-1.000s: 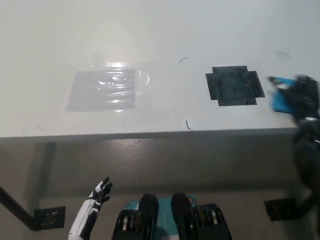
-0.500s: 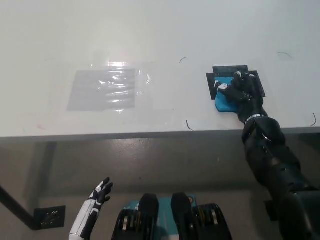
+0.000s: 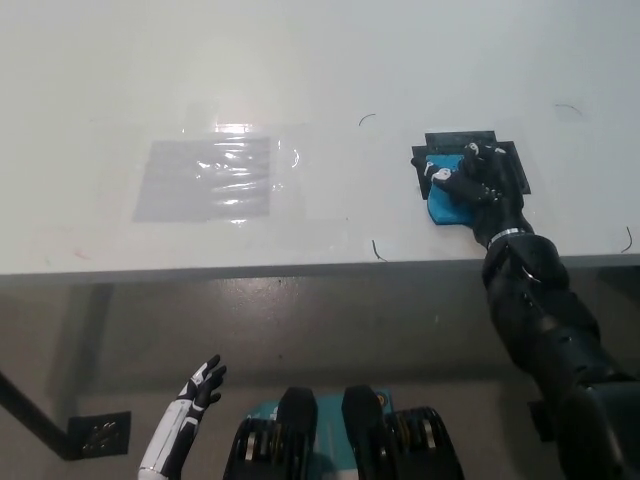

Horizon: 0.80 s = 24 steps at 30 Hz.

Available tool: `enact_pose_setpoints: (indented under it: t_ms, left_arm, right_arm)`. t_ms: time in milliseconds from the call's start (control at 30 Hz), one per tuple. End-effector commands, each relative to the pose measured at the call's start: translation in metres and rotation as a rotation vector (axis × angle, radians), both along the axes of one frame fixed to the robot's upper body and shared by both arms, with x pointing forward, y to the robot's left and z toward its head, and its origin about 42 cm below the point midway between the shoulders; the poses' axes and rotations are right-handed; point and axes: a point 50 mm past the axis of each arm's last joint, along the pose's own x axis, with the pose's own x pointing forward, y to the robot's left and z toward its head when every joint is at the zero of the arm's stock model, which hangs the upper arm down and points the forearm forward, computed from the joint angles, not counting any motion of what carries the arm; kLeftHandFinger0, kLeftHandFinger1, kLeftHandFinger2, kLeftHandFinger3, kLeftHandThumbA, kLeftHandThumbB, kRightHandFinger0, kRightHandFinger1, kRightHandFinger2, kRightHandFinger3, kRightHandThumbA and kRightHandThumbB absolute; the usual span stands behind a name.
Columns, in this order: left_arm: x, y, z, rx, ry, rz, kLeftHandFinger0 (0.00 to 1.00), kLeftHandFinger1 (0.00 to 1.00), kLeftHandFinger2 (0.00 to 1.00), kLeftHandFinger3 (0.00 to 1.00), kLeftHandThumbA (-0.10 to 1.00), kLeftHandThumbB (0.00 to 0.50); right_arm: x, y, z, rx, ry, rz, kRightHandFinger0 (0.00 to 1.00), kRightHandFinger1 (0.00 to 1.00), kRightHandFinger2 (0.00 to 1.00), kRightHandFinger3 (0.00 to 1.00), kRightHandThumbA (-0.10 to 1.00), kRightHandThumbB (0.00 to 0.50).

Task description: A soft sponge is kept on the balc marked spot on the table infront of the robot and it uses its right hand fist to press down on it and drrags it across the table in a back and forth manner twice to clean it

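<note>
While our white left hand point(image 3: 203, 383) hangs low at the lower left, below the table's near edge and well apart from everything on the tabletop, its fingers are spread apart and hold nothing. Moving rightward across the white table point(image 3: 300, 60), we come first to a clear, shiny patch of film or tape point(image 3: 210, 180) lying flat on the left half of the surface, with a bright glare along its top edge. Past it, toward the middle, we see a couple of small dark curved marks on the bare tabletop, one near the far side and one close to the near edge. Farther right lies the black marked spot point(image 3: 505, 160), a dark patch with notched corners, and on it sits the blue sponge point(image 3: 442, 208), its lower left corner reaching just past the mark's near edge. Our black right hand point(image 3: 478, 182) rests on top of the sponge with its fingers curled closed into a fist, knuckles bearing on the blue surface rather than wrapping around it; most of the sponge's right part is hidden beneath the hand. From there our black right arm point(image 3: 545, 310) runs down across the table's near edge toward the lower right corner. Two more thin dark marks show on the tabletop at the far right.
</note>
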Motion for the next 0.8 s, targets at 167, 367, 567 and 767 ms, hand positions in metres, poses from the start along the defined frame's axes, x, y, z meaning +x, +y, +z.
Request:
enact_pose_setpoints:
  t_ms: [167,367,567,767]
  left_arm:
    - [-0.003,0.001,0.003,0.01,-0.019,-0.005,1.0,1.0,1.0,1.0,1.0,0.421]
    - [-0.002,0.0,0.002,0.0,-0.024,-0.01,1.0,1.0,1.0,1.0,1.0,0.442]
    - [0.002,0.003,0.003,0.005,-0.02,-0.006,1.0,1.0,1.0,1.0,1.0,0.426]
    - [-0.001,0.002,-0.001,0.009,-0.019,-0.017,1.0,1.0,1.0,1.0,1.0,0.428]
  right_arm:
    - [0.005,-0.013,0.088,0.015,-0.378,0.114,1.0,1.0,1.0,1.0,1.0,0.335]
    - [-0.048,-0.031,0.239,0.075,-0.798,0.148,1.0,1.0,1.0,1.0,1.0,0.388]
    - [-0.157,-0.048,0.352,0.041,-1.218,0.196,1.0,1.0,1.0,1.0,1.0,0.442]
    - [-0.218,-0.046,0.34,0.034,-1.34,0.258,1.0,1.0,1.0,1.0,1.0,0.407]
